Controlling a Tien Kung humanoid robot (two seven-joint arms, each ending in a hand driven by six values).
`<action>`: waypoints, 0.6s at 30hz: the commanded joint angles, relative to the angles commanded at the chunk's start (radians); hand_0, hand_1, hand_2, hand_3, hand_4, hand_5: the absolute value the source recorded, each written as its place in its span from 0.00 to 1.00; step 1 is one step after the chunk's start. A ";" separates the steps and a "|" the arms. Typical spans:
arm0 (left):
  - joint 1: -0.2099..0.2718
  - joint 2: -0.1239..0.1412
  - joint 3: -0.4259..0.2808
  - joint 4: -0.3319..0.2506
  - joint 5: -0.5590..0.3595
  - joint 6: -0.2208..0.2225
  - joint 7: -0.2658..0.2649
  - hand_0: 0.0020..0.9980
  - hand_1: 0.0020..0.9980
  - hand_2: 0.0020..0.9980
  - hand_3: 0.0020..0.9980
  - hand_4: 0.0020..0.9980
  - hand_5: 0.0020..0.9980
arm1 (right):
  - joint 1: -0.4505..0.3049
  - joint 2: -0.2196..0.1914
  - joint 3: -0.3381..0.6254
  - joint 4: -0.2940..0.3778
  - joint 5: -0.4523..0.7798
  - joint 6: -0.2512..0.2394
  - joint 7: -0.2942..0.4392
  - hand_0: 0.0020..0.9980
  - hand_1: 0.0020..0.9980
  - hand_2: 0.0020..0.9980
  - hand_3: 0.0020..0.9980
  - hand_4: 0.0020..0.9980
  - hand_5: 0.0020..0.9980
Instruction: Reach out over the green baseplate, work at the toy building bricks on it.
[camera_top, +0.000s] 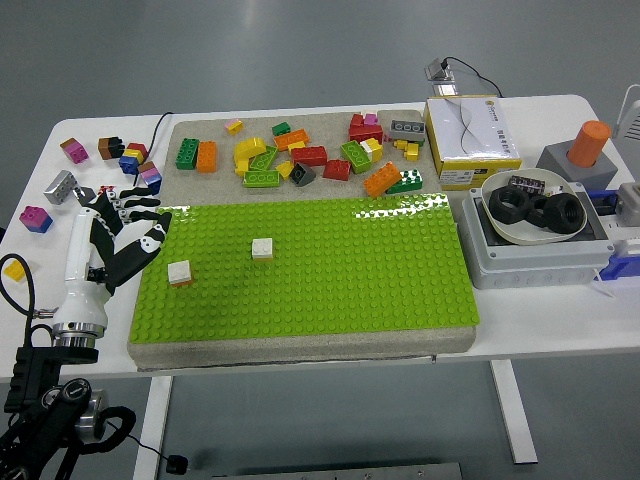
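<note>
One left hand (118, 238) at the green baseplate (400, 290) edge, fingers spread — empty, near a white brick (180, 273).

The green studded plastic baseplate (330, 270) is laid near the front edge of the white table (300, 105). Two small cream bricks (262, 249) (180, 273) are seated on its left half, apart from each other. A heap of mixed plastic bricks (310, 155) is spread behind it. The robot's black-and-white left hand (115, 240) is placed at its left edge. A white bowl of black tyres (530, 205) is set to its right.
</note>
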 joint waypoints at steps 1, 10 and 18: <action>0.000 0.001 0.000 0.001 0.001 0.002 -0.002 0.54 0.34 0.47 0.56 0.77 0.00 | 0.000 0.000 -0.001 0.000 0.001 0.000 0.000 0.60 0.61 0.67 0.65 0.63 0.83; -0.012 -0.005 0.024 0.028 0.012 0.061 -0.043 0.54 0.31 0.45 0.55 0.77 0.00 | -0.003 0.002 0.001 0.000 -0.010 0.010 -0.005 0.60 0.61 0.67 0.65 0.63 0.83; -0.013 -0.001 -0.014 0.085 0.179 0.139 -0.069 0.39 0.40 0.57 0.57 0.66 0.03 | -0.001 0.001 0.002 0.000 -0.001 0.005 0.000 0.60 0.61 0.67 0.65 0.63 0.83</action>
